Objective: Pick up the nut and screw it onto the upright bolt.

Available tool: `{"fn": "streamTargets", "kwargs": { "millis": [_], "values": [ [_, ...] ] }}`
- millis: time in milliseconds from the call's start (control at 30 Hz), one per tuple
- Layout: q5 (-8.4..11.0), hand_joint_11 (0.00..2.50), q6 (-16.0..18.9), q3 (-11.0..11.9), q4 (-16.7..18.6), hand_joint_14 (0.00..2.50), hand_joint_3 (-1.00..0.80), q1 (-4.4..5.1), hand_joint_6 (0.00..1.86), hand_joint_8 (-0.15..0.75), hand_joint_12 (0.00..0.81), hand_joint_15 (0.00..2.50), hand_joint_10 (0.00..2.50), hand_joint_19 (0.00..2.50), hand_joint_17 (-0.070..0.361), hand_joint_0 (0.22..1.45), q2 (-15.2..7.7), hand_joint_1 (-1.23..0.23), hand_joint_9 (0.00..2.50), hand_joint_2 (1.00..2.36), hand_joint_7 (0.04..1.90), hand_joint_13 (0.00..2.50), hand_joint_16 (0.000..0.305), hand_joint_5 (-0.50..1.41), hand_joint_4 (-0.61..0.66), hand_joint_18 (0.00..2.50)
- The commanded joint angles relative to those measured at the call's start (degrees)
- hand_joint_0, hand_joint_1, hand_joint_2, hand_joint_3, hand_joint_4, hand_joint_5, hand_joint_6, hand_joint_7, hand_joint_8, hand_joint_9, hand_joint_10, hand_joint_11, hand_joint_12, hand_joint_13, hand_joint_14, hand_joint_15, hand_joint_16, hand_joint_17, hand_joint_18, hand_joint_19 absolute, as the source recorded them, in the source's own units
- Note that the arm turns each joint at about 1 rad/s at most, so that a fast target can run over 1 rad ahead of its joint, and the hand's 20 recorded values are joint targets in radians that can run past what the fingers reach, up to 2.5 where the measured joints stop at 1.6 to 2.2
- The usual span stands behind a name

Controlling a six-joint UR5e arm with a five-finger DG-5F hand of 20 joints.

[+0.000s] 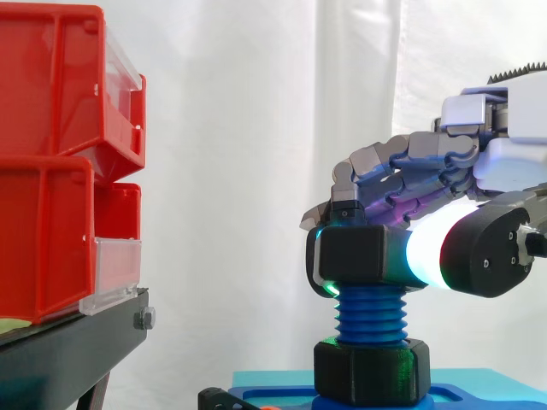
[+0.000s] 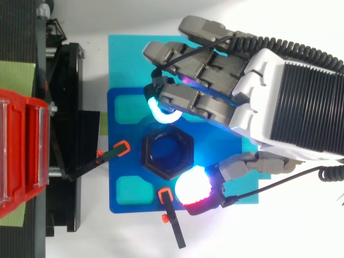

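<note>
A black hexagonal nut [image 1: 355, 256] sits on the top of the upright blue threaded bolt [image 1: 372, 316]. Seen from above, the nut [image 2: 166, 152] shows blue inside its hole. My hand [image 2: 279, 97] reaches in from the right and is curled round the nut. The glowing white thumb pad [image 1: 427, 248] presses the nut's near side and a cyan-lit fingertip [image 2: 158, 112] touches the far side. A second, larger black hex collar [image 1: 372, 369] rings the foot of the bolt on the blue base [image 2: 121, 156].
Red bins [image 1: 51, 162] are stacked on a black stand [image 1: 68, 350] to the left of the bolt. Two black clamps with orange tips [image 2: 115, 150] [image 2: 171, 215] hold the blue base. A light blue plate [image 2: 123, 59] lies under it.
</note>
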Motion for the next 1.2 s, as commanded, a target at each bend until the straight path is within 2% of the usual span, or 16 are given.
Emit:
{"fn": "streamTargets", "kwargs": {
  "millis": [0,233,533,700,933,1167],
  "values": [
    [-0.4,0.0,0.07,0.0,0.01,0.0,-0.5,-0.15,0.5,0.324,0.404,0.0,0.0,0.01,0.121,0.45,0.0,-0.55,0.39,1.0,1.1,0.52,0.054,-0.18,0.34,0.47],
    [-0.93,0.0,0.07,0.0,0.01,0.0,-0.5,-0.23,0.5,0.34,0.428,0.0,0.0,0.0,0.134,0.4,0.0,-0.51,0.38,1.0,0.95,0.51,0.06,-0.21,0.33,0.48],
    [-1.72,0.0,0.07,0.62,-0.34,0.0,-0.5,-0.5,0.5,0.346,0.454,0.0,0.0,0.0,0.147,0.37,0.09,-0.39,0.35,1.0,0.76,0.49,0.065,-0.24,0.27,0.47],
    [-2.51,0.0,0.07,1.5,-1.39,0.0,-0.5,-0.76,0.5,0.346,0.465,0.0,0.0,0.0,0.151,0.35,0.09,-0.32,0.33,1.0,0.72,0.47,0.067,-0.24,0.26,0.44],
    [-3.3,0.0,0.07,1.85,-1.31,0.0,-0.5,-0.85,0.5,0.334,0.452,0.0,0.0,0.0,0.147,0.38,0.09,-0.12,0.32,1.0,0.71,0.43,0.066,-0.24,0.24,0.39],
    [-3.92,0.0,0.07,4.31,-3.33,0.0,-0.5,-0.67,0.5,0.31,0.425,0.0,0.0,0.01,0.134,0.43,0.0,-0.06,0.31,1.0,0.77,0.41,0.06,-0.22,0.24,0.34]
  ]
}}
